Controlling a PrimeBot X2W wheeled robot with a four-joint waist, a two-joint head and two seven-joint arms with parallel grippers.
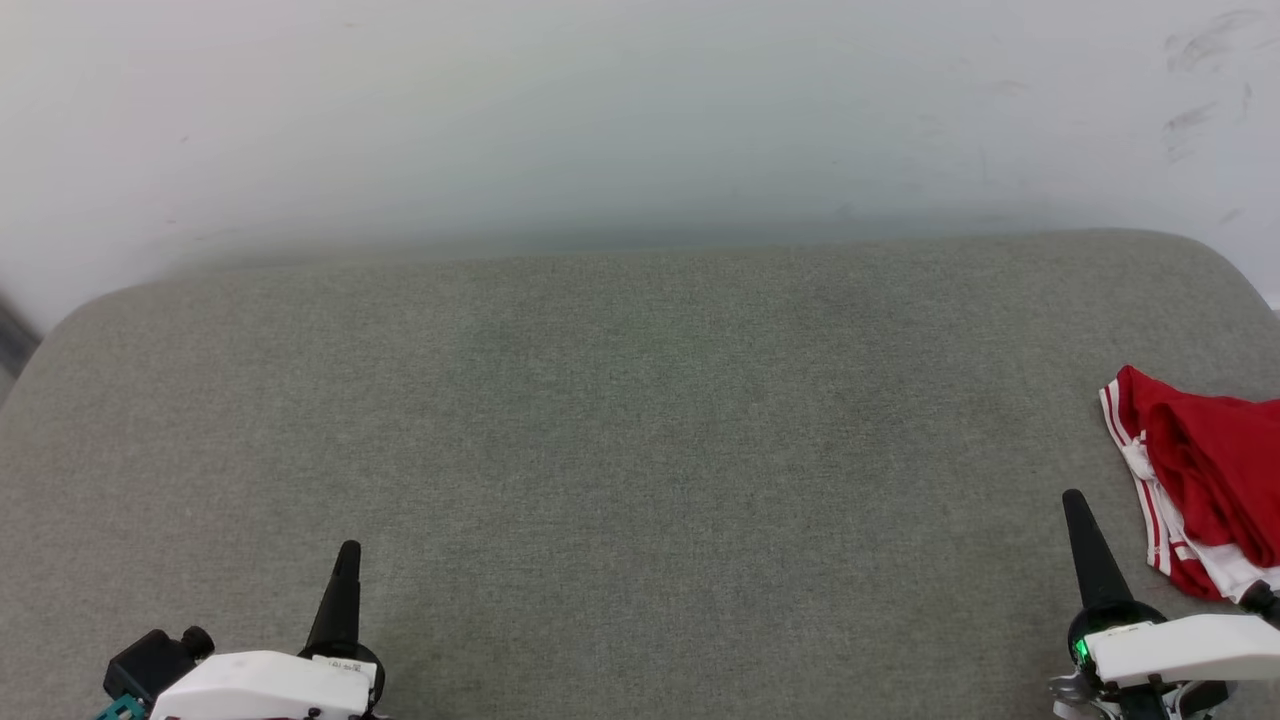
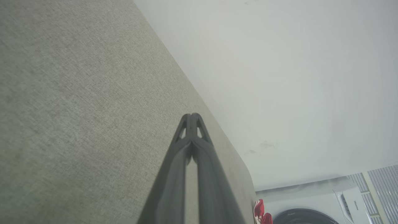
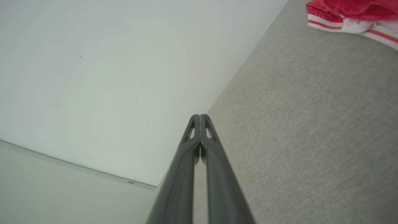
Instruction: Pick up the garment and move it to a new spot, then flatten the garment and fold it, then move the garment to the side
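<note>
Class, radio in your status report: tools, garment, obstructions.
Left tool shut, empty. Right tool shut, empty. Red jersey crumpled beside right tool, untouched. Nothing in the way.

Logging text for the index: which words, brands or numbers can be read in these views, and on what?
"Hisense": small, turned sideways, on the white appliance with a dark round door.
Sticker at the base of the left end effector: too small to read.

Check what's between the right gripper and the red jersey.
Nothing: only a bare strip of the grey cushion separates the shut right gripper from the garment. The head view shows it; the right wrist view agrees.
</note>
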